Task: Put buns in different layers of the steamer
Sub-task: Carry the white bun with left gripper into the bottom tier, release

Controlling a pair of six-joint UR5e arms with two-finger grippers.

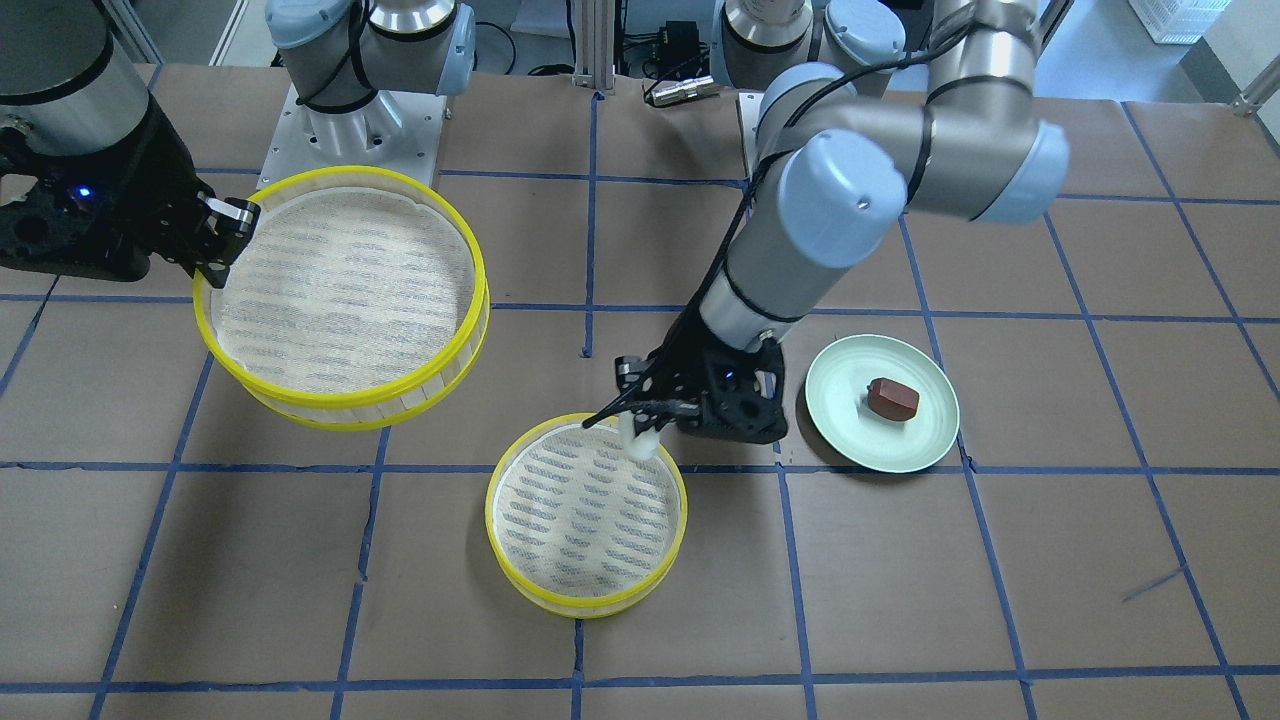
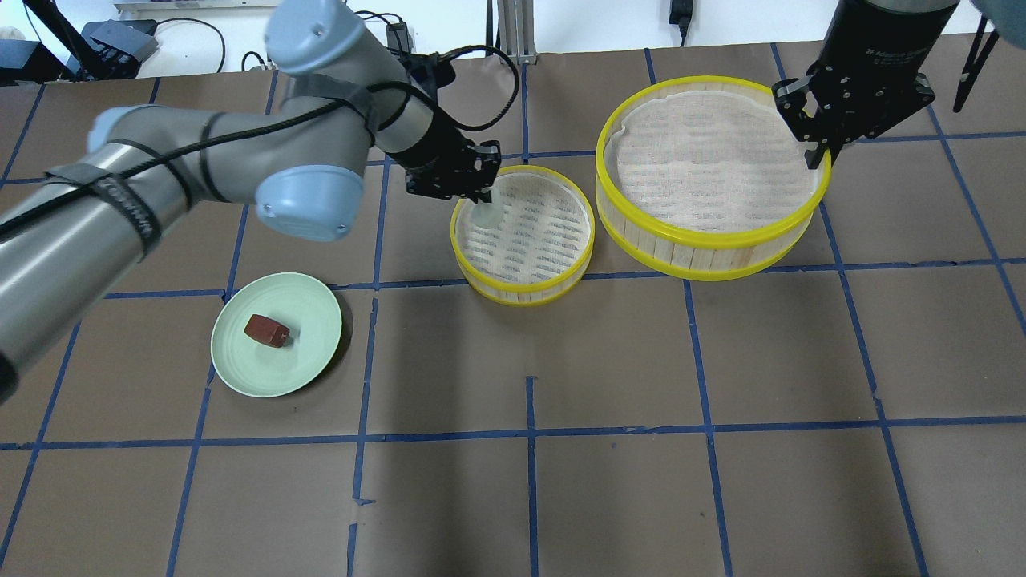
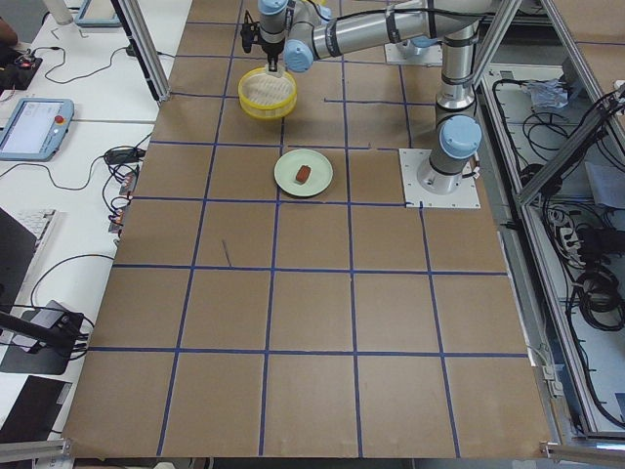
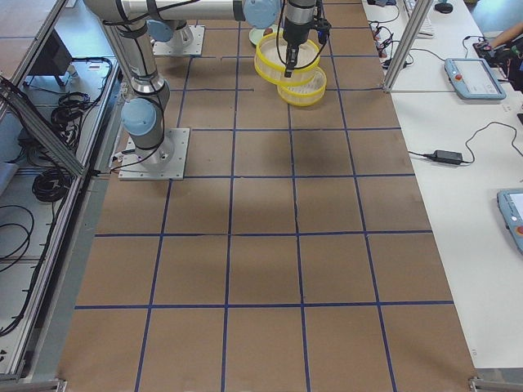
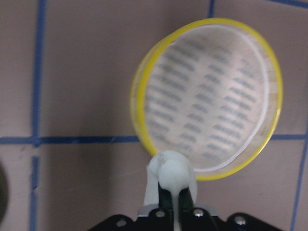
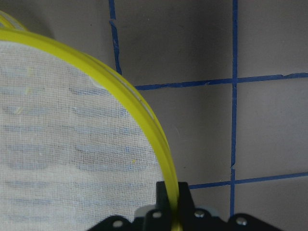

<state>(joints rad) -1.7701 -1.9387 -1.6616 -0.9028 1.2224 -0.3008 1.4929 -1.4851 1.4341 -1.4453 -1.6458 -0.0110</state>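
White rounded bun (image 2: 486, 212) sits pinched in the left gripper (image 2: 485, 200), jaws closed on it. It hangs at the rim of the yellow-rimmed round steamer tray with whitish mesh bottom (image 2: 521, 298), on that tray's left side. The bun does not touch the mesh. In the left wrist view the bun covers the fingertips and overlaps the rim.

Dark reddish-brown bun (image 2: 266, 330) lies on the pale green round plate (image 2: 296, 304), well apart from both trays, to the robot's left.

Second yellow-rimmed mesh tray (image 2: 705, 234) is gripped at its rim by the right gripper (image 2: 813, 156), one finger inside the wall, one outside. Its base clears the brown paper-covered table with blue tape grid (image 2: 721, 481). In the right side view it overlaps the first tray.

White lettering on the right wrist is too blurred to read. Side views show the grippers too small to judge.
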